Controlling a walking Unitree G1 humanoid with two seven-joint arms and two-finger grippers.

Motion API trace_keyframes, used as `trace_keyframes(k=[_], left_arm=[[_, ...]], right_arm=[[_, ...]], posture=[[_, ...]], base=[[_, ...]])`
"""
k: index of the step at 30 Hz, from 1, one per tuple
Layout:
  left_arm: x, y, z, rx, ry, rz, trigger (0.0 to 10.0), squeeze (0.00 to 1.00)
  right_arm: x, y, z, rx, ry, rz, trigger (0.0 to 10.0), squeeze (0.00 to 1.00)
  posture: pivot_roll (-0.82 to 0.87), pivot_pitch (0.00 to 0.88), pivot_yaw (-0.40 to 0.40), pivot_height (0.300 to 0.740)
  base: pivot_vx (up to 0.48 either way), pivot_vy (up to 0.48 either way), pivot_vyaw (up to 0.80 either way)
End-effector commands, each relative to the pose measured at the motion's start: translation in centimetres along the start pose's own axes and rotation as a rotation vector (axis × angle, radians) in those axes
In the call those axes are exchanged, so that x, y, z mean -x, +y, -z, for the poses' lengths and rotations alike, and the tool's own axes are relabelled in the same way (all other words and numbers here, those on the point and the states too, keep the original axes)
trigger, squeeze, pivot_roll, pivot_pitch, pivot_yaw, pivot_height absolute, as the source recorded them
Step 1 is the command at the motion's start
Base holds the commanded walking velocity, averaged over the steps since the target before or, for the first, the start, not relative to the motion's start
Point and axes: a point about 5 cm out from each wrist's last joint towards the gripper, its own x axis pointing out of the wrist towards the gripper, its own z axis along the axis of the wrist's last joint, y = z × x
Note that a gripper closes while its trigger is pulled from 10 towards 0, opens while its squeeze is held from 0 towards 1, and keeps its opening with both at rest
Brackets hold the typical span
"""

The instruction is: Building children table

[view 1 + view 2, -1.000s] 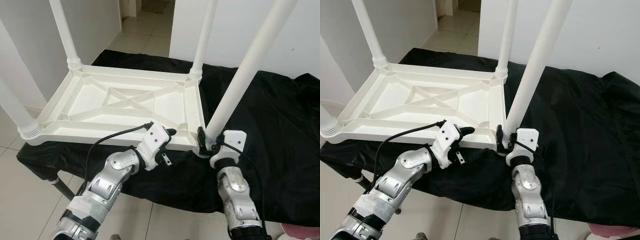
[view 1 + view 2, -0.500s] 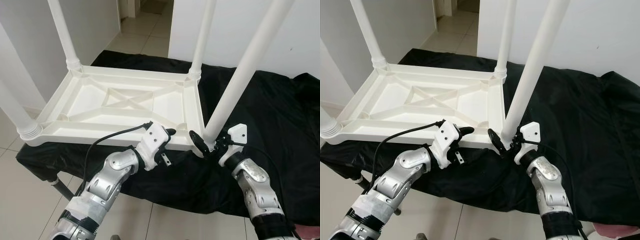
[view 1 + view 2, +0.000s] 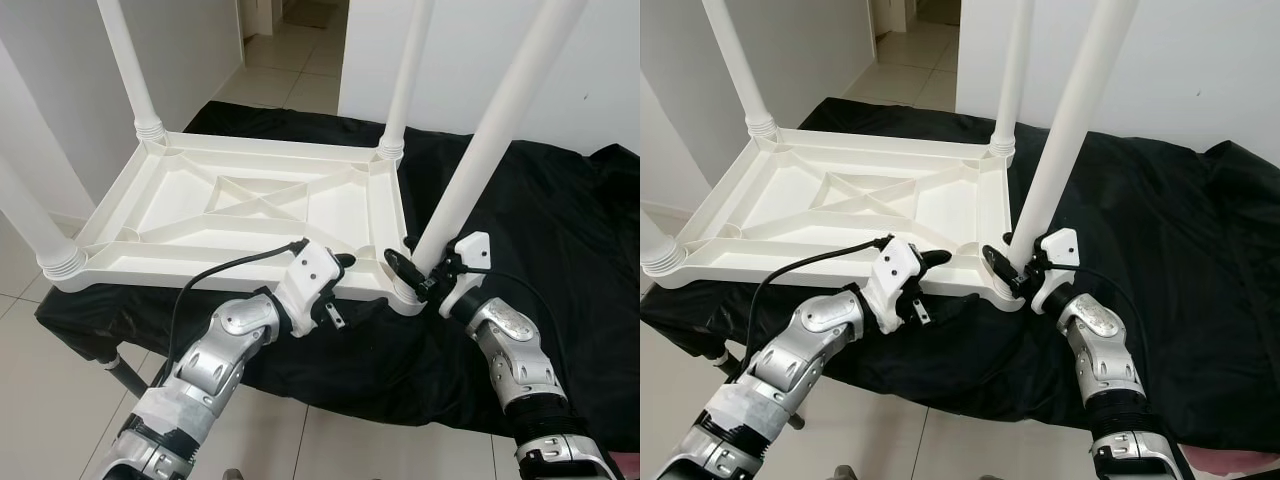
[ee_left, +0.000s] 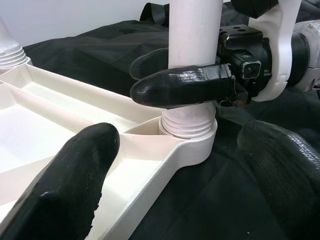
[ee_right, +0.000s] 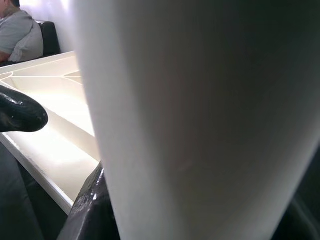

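White tabletop [image 3: 250, 205] upturned; right gripper [image 4: 187, 82] clamps corner leg [image 3: 480, 165]; left gripper [image 3: 335, 275] released at near rim.

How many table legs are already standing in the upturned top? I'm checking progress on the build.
4. One leg at the far left corner, one at the far right, one at the near left, and one at the near right, gripped by the right gripper.
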Motion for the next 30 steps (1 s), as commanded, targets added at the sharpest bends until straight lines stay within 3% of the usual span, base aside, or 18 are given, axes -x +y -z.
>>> trace_keyframes(k=[1,2,3,10,16,21,25,30], left_arm=[[-0.1,-0.3,0.0,0.004,0.010,0.085,10.0,0.00],[-0.2,-0.4,0.0,0.004,0.009,0.087,10.0,0.00],[-0.2,-0.4,0.0,0.003,0.008,0.089,10.0,0.00],[-0.4,-0.2,-0.1,0.001,0.006,0.089,10.0,0.00],[-0.4,-0.1,-0.1,0.001,0.008,0.088,10.0,0.00],[-0.5,-0.3,0.0,0.004,0.009,0.096,10.0,0.00],[-0.5,-0.3,0.0,0.003,0.009,0.098,10.0,0.00],[-0.6,-0.2,-0.1,0.003,0.005,0.095,10.0,0.00]], right_arm=[[0.1,0.0,0.1,-0.015,-0.003,-0.006,1.5,0.00],[0.1,0.0,0.1,-0.013,-0.003,0.004,7.8,0.00],[0.0,0.1,0.1,-0.017,-0.008,0.006,10.0,0.00],[-0.2,0.7,0.2,0.011,0.003,0.059,10.0,0.00],[-0.2,1.6,0.6,0.015,0.007,0.195,10.0,0.00],[-0.5,3.0,1.0,-0.033,0.017,0.345,10.0,0.00],[-0.6,3.5,1.1,-0.051,0.013,0.375,10.0,0.00],[-0.5,3.9,1.4,-0.052,0.038,0.555,10.0,0.00]], posture=[[-0.07,0.000,0.002,0.740],[-0.07,0.000,0.003,0.740],[-0.07,0.000,0.002,0.740],[-0.07,0.000,0.004,0.740],[-0.07,0.000,0.008,0.740],[-0.07,0.000,0.012,0.740],[-0.07,0.000,0.013,0.740],[-0.07,0.000,0.007,0.740]], base=[[0.000,0.000,0.00],[0.000,0.000,0.00],[0.000,0.000,0.00],[0.000,0.000,0.00],[0.000,0.000,0.00],[0.000,0.000,0.00],[0.000,0.000,0.00],[0.000,0.000,0.00]])
